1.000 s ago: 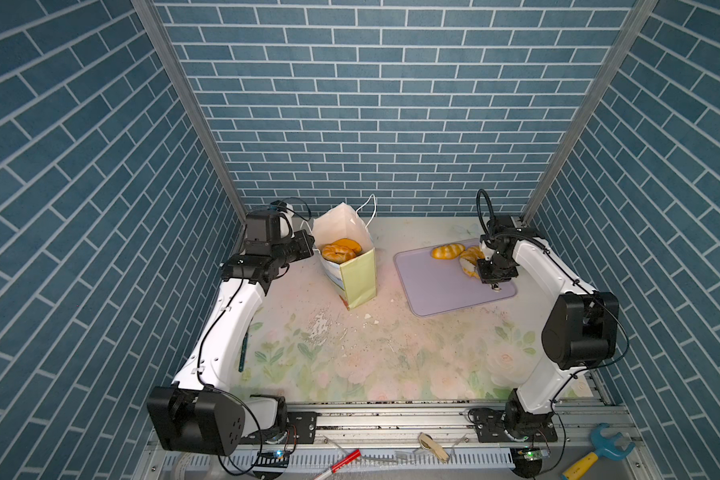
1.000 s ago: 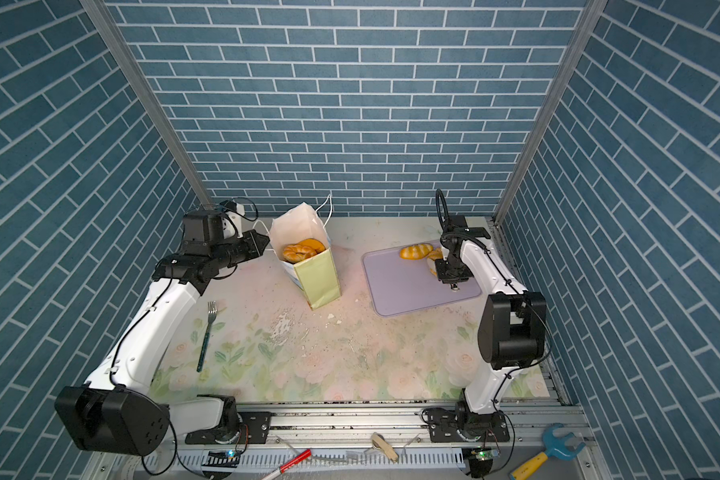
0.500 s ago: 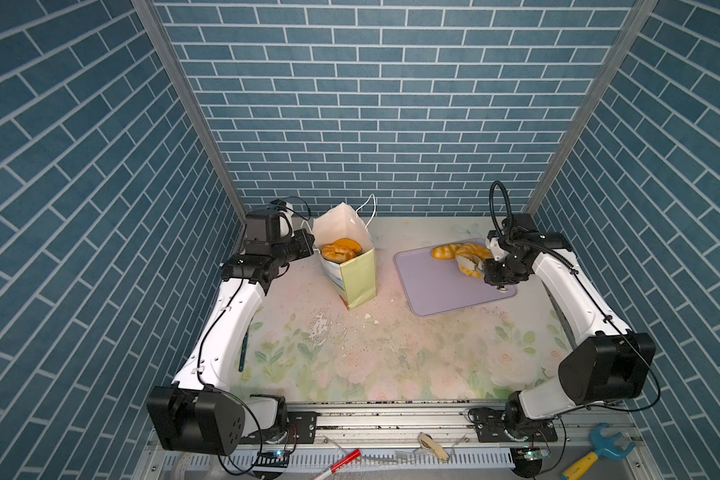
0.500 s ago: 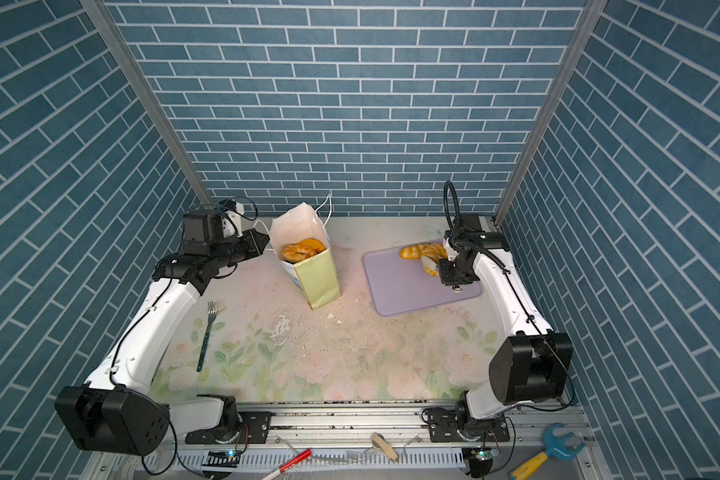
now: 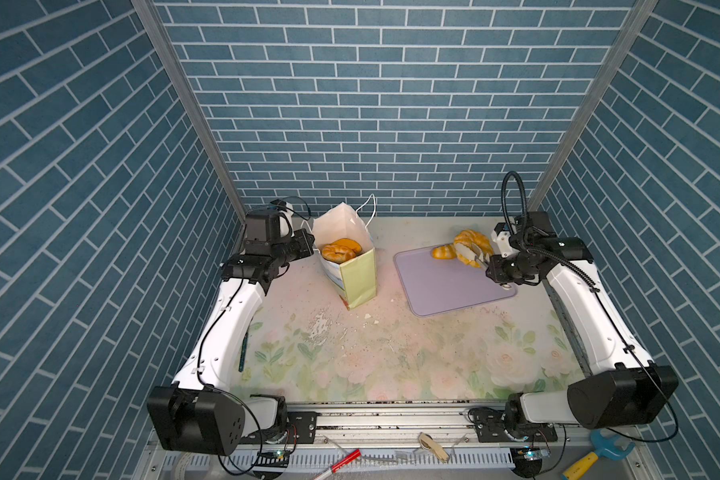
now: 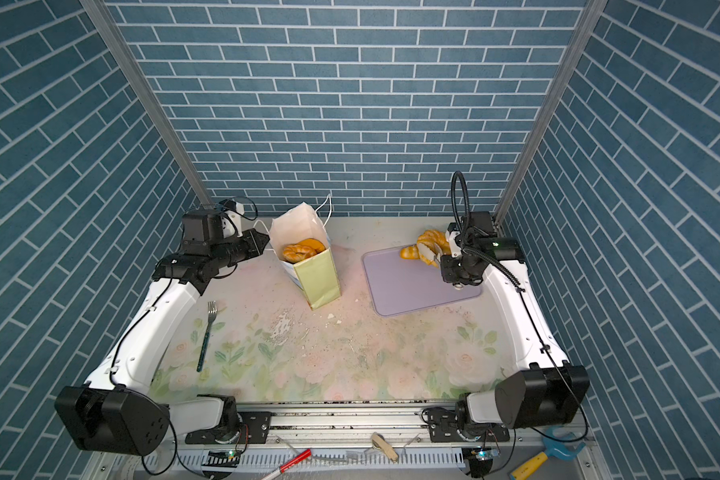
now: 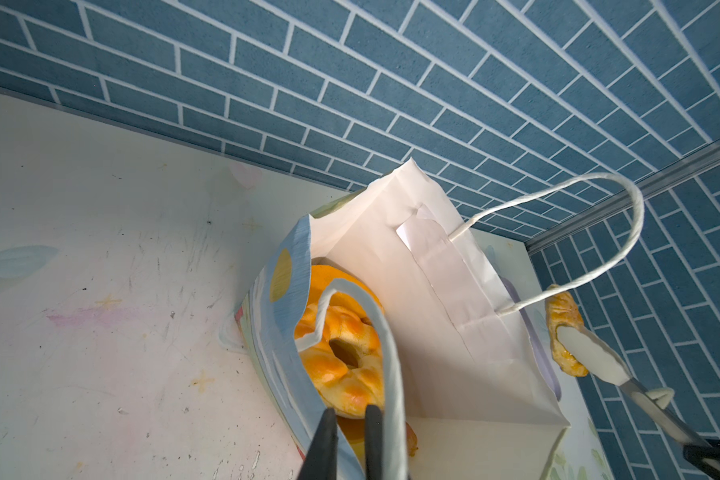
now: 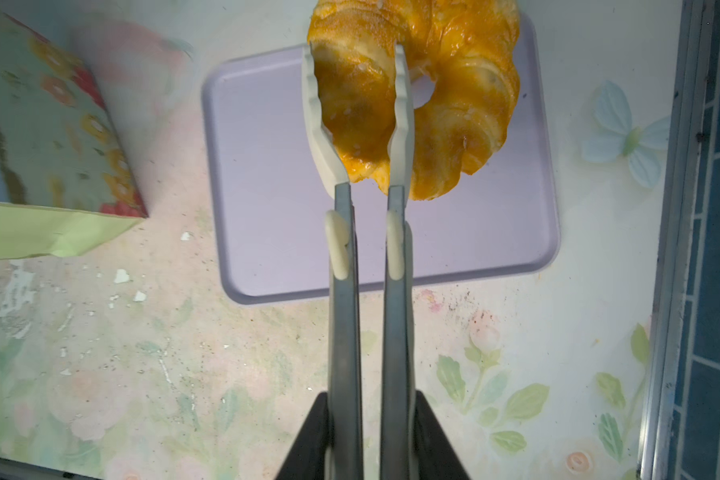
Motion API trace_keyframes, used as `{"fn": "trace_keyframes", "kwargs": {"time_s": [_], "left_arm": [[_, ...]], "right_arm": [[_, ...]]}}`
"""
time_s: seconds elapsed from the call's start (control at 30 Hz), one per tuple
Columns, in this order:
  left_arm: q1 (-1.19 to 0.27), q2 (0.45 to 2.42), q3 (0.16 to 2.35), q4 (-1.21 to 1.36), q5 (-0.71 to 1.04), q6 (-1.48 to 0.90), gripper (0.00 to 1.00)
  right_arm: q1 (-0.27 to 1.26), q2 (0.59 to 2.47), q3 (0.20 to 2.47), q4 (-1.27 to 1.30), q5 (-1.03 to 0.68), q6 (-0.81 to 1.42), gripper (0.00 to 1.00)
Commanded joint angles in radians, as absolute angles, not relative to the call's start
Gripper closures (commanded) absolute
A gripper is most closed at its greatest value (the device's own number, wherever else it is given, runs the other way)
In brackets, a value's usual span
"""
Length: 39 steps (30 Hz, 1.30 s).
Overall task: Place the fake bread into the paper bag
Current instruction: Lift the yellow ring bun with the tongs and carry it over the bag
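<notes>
The paper bag point(image 5: 356, 270) point(image 6: 316, 278) stands upright at the back left with its mouth open. Golden fake bread, a ring doughnut point(image 7: 341, 357) point(image 5: 341, 249) among it, fills the bag near the top. My left gripper point(image 7: 350, 415) point(image 5: 308, 245) is shut on the bag's near rim. My right gripper point(image 8: 368, 415) point(image 5: 497, 268) is shut on a pair of tongs point(image 8: 346, 291). The tongs pinch a curved striped croissant point(image 8: 358, 104) point(image 5: 468, 245) over the far part of the lavender tray point(image 5: 445, 291). A smaller striped pastry point(image 5: 443, 252) point(image 6: 409, 252) lies at the tray's far edge.
A fork point(image 6: 207, 332) lies on the floral table beside my left arm. White flakes point(image 5: 321, 324) are scattered in front of the bag. A red pen point(image 5: 341, 459) and a yellow-handled tool point(image 5: 595, 453) lie by the front rail. Brick walls close in three sides.
My right arm's elbow has swung out to the right and the tongs have closed on the croissant, raising it slightly. The left arm and the bag have not moved.
</notes>
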<state>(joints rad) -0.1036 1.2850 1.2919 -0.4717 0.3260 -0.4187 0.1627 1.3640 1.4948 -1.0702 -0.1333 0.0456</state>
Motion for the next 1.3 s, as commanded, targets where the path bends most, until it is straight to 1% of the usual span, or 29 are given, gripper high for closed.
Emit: {"fn": "trace_keyframes", "kwargs": {"time_s": [0.0, 0.23, 0.47, 0.57, 0.67, 0.8, 0.97, 1.27], "left_arm": [[-0.11, 1.274, 1.286, -0.449, 0.322, -0.424, 0.84], [-0.11, 1.275, 1.285, -0.442, 0.324, -0.426, 0.84], [-0.11, 1.277, 1.286, -0.439, 0.325, -0.428, 0.84], [-0.11, 1.27, 1.281, -0.441, 0.325, -0.428, 0.84], [-0.11, 1.26, 1.276, -0.443, 0.318, -0.427, 0.84], [-0.11, 1.254, 1.264, -0.443, 0.311, -0.428, 0.85], [-0.11, 1.253, 1.262, -0.441, 0.311, -0.432, 0.85], [-0.11, 1.244, 1.253, -0.439, 0.304, -0.436, 0.85]], "right_arm": [[0.204, 1.307, 1.585, -0.978, -0.222, 0.042, 0.96], [0.343, 1.367, 1.786, -0.95, -0.235, -0.022, 0.97], [0.499, 1.507, 2.012, -0.868, -0.363, -0.147, 0.97], [0.561, 1.573, 2.12, -0.867, -0.401, -0.192, 0.97], [0.607, 1.612, 2.181, -0.863, -0.438, -0.224, 0.97], [0.657, 1.644, 2.195, -0.842, -0.505, -0.234, 0.97], [0.684, 1.689, 2.184, -0.843, -0.549, -0.219, 0.97], [0.695, 1.667, 2.007, -0.76, -0.594, -0.152, 0.97]]}}
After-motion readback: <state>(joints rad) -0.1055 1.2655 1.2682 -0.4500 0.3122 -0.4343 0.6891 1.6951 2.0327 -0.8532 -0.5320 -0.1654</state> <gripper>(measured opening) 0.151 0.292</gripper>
